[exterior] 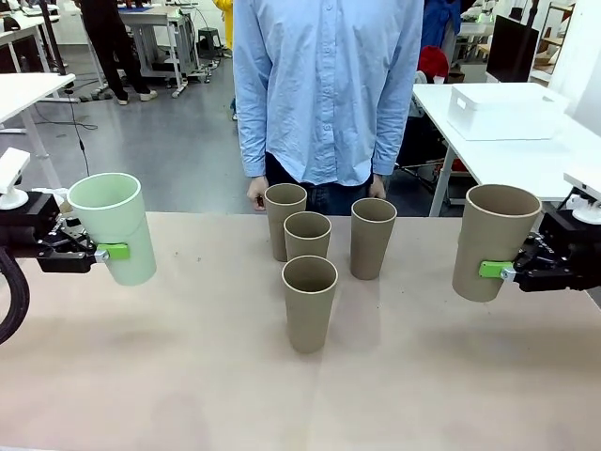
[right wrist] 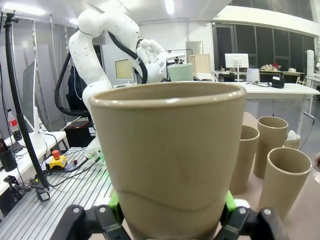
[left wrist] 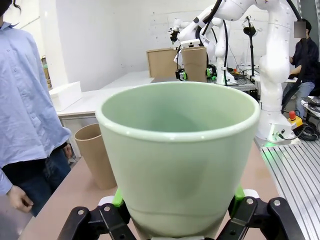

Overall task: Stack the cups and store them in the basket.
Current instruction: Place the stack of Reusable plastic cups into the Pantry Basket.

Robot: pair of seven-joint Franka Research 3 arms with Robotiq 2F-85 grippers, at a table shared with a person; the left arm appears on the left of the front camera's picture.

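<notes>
At the left edge of the front view, the left gripper (exterior: 116,252) is clamped on the mint green cup (exterior: 115,225). Its green pads (left wrist: 118,197) press the lower wall from either side. The cup stands mouth up, slightly tilted, directly ahead of the fingers. In the left wrist view it rises from the bottom centre of the frame.

At the right edge, the right gripper (exterior: 498,270) is likewise closed on a tan cup (exterior: 493,240). The pads grip low on the wall, the mouth is up, and the base leans a little toward the middle of the frame.

Four loose tan cups stand upright in the centre of the brown table (exterior: 188,376), between the two grippers and well apart from both. These are the nearest cup (exterior: 309,301), the middle cup (exterior: 307,240) just behind it, the rear left cup (exterior: 285,218) and the rear right cup (exterior: 372,237).

The white basket (exterior: 498,111) sits on a separate white table in the upper right, far from either gripper. A person (exterior: 324,85) in a light blue shirt stands at the top centre, arms hanging down.
</notes>
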